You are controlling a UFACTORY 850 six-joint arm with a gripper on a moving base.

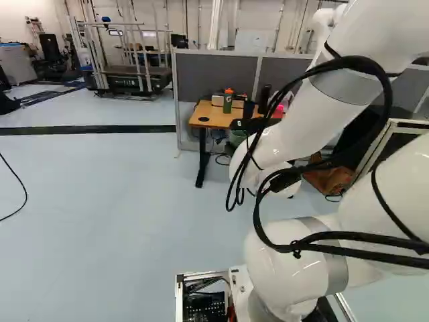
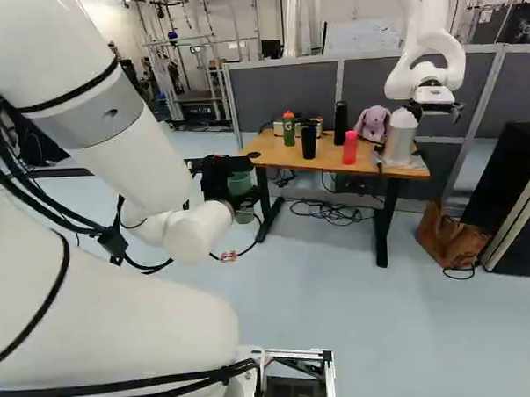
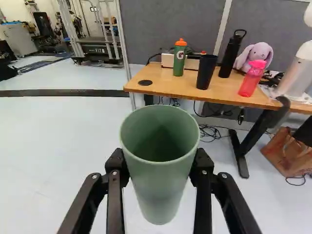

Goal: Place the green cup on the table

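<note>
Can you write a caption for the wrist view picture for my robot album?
The end effector grips a green cup, with bottles on the table up ahead.

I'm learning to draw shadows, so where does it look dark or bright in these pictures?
In the wrist view, the green cup is darker deep inside than on its outside, and the floor looks so bright it's nearly white; in the right base view, the back wall is bright too, while the white arm has soft grey shading.
</note>
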